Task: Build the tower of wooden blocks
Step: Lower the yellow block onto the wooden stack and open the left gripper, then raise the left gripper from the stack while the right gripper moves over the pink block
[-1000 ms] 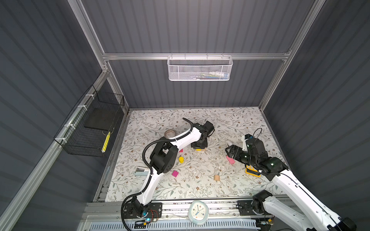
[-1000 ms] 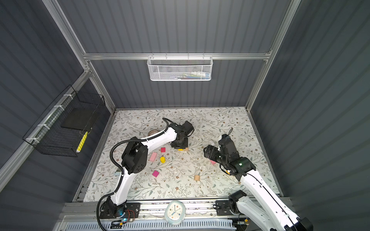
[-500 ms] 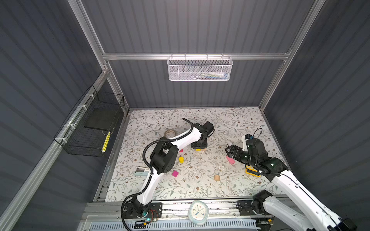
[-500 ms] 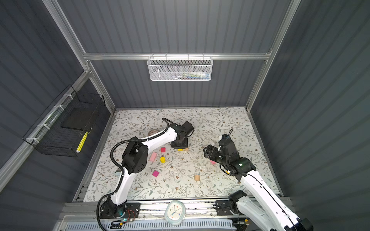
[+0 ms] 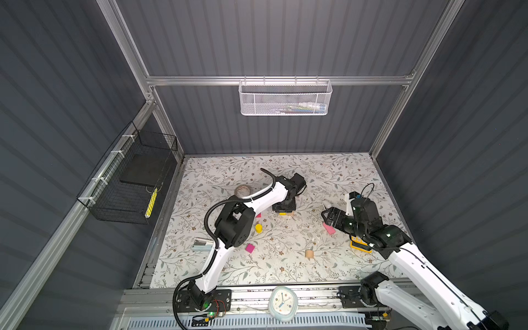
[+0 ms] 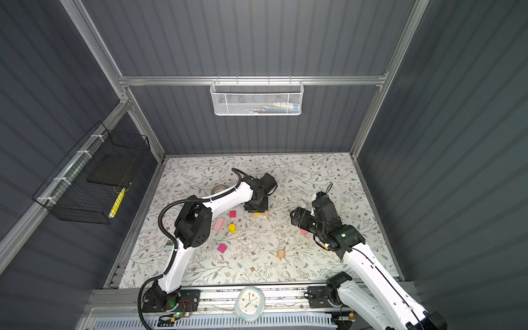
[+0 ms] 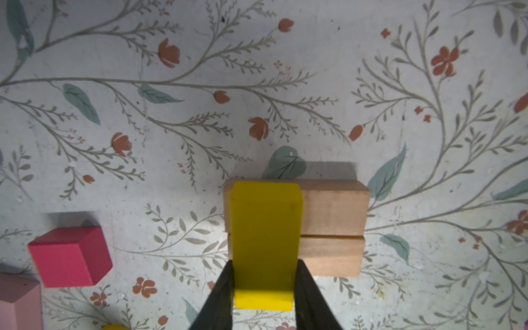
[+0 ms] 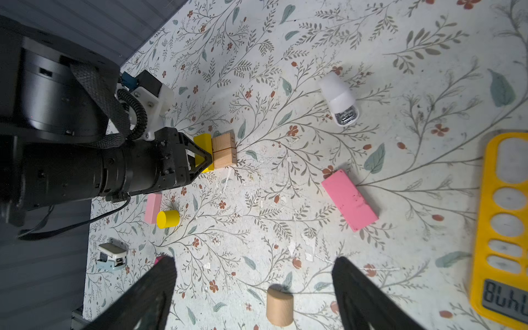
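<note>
We see left claw (image 7: 264, 267) clamped on yellow bar (image 7: 265, 234), crossing one end of two tan bars (image 7: 333, 211) at mid-frame in both top views; right claw (image 8: 254, 261) gaping over the counter (image 5: 285, 258), right of centre.

High stereo overheads, close wrist views

You had a yellow bar (image 7: 265, 243) with smooth, faintly glossy paint and two bare wooden blocks (image 7: 331, 211), grain showing, matt. Your magenta cube (image 7: 68, 257) wore even satin paint; the pink bar (image 8: 350, 200) was painted too, but scuffed with dark marks. The cylinder (image 8: 280, 307) was unpainted wood. The flowered table cover (image 7: 285, 71) looked matt and worn, flaking in spots. The calculator (image 8: 484, 228) and the stapler (image 8: 338, 98) were smooth plastic, the stapler's tip shiny metal.
</note>
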You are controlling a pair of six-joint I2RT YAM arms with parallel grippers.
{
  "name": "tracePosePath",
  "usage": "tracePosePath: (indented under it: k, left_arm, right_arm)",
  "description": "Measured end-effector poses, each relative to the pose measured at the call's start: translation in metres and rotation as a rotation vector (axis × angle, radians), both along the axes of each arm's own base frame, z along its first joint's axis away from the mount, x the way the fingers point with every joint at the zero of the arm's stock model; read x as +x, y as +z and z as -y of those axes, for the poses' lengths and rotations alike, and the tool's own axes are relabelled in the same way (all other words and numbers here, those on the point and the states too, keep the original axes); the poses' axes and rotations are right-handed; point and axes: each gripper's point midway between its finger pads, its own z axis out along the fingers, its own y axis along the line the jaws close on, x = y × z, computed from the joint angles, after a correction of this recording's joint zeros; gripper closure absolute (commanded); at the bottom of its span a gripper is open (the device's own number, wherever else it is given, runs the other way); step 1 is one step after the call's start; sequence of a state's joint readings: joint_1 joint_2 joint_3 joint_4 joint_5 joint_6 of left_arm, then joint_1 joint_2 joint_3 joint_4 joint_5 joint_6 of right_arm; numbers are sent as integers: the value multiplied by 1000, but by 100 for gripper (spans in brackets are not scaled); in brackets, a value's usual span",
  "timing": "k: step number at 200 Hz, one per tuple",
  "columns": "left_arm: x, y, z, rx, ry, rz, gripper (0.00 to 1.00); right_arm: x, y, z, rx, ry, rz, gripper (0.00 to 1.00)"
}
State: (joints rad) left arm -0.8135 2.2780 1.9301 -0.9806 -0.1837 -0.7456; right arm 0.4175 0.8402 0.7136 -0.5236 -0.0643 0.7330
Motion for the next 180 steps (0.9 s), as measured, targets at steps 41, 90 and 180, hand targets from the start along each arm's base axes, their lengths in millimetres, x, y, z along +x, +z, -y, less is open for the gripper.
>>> tracePosePath:
  k: [41,90,180]
  left_arm:
    - [0,0,0,1,0,0,60]
    - [1,0,-1,4,1,3,54]
    - [2,4,-3,9,-8,20,28]
  right_arm:
    - [0,0,0,2,2,-2,13]
    - [0,0,-1,4,5,-3,13]
    - [0,-2,-2,4,8,-9,8]
